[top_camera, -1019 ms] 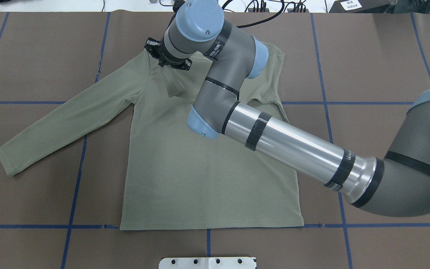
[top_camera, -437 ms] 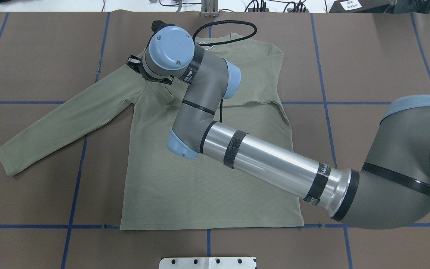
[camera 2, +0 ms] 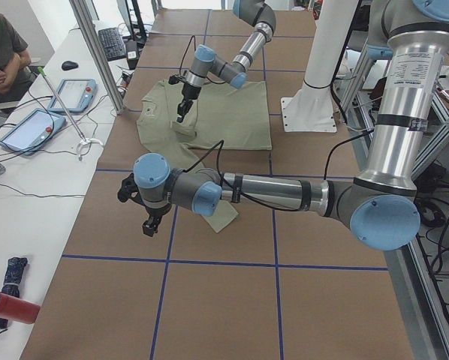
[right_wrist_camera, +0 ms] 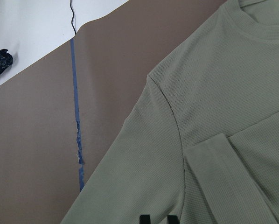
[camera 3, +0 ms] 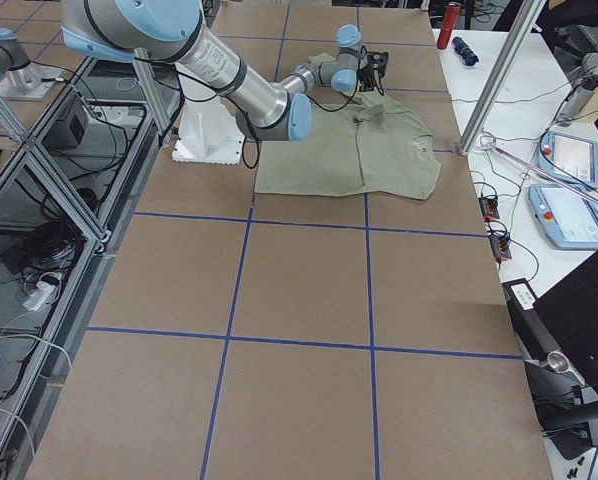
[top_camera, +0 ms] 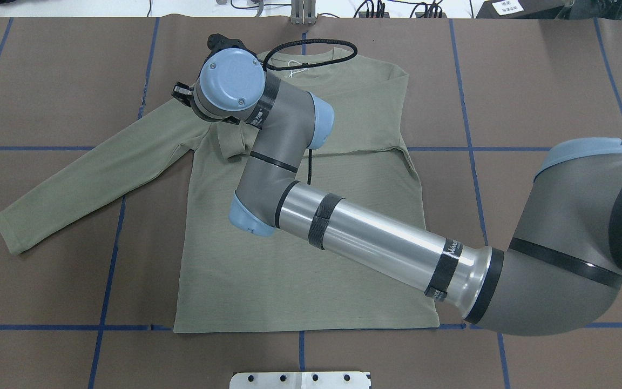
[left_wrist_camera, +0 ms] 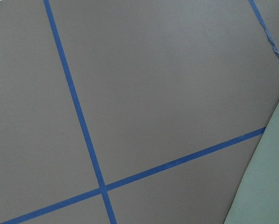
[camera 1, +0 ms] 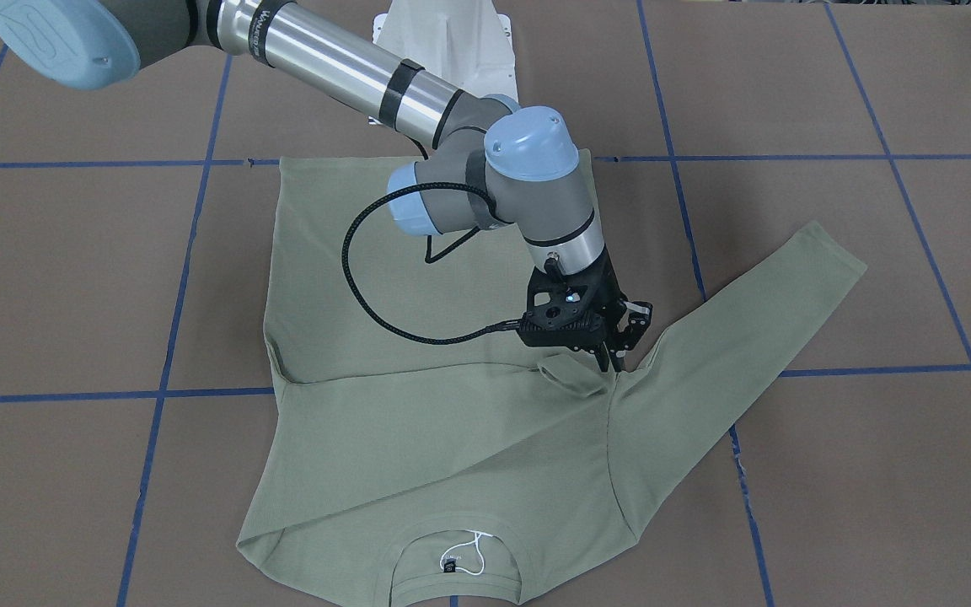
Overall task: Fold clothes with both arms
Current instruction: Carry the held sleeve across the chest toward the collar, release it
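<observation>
A brown worktop [top_camera: 532, 81] fills the middle of the room, and blue tape [top_camera: 19, 148] divides it into big squares. The shirt [top_camera: 300, 259] lies flat on it, in front of the white pedestal [camera 1: 452, 42], with the neck label [camera 1: 450, 566] on the far side from the robot. One sleeve [top_camera: 89, 178] lies stretched out toward the robot's left. The other sleeve is folded across the chest, and its cuff [camera 1: 565, 375] rests near the opposite shoulder.

The right arm [top_camera: 376, 237] reaches over the shirt. The right fingers [camera 1: 604, 357] point down just beside the cuff, a narrow gap between them, with nothing in it.

The left fingers [camera 2: 146, 226] hang over bare worktop, near the end of the stretched sleeve. I cannot tell how they stand.

Along the worktop stands a white desk [camera 2: 37, 187] with two tablets [camera 2: 28, 129] and a keyboard [camera 2: 113, 43]. A person [camera 2: 3, 52] sits there.
</observation>
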`<control>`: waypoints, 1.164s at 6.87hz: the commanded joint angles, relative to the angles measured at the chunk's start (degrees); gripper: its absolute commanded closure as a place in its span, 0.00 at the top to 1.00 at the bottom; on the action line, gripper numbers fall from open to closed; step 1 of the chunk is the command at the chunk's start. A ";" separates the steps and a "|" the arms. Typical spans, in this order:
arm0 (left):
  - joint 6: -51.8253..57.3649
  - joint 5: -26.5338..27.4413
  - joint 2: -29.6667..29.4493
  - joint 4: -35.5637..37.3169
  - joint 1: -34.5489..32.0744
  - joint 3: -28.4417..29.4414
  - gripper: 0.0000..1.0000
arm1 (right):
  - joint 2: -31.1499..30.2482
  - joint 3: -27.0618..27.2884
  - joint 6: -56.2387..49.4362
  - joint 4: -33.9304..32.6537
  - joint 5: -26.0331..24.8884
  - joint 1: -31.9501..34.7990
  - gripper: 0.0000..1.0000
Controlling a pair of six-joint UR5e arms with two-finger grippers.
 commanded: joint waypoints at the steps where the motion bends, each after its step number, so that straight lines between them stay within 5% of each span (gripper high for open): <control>1: -0.08 -0.11 -0.09 -1.11 0.36 1.49 1.00 | 2.20 -1.83 0.08 0.11 -1.75 -0.83 0.99; 3: -0.60 -0.11 -0.09 -4.00 2.02 4.55 1.00 | 2.39 -1.05 0.52 -0.67 -0.61 -0.31 0.99; 6: -18.37 -0.20 -0.10 -24.60 8.16 16.59 1.00 | -14.50 22.43 0.26 -8.50 13.49 7.14 0.99; 8: -30.88 -0.11 3.56 -34.01 13.61 16.44 1.00 | -23.24 29.26 -0.44 -8.59 24.20 14.15 0.99</control>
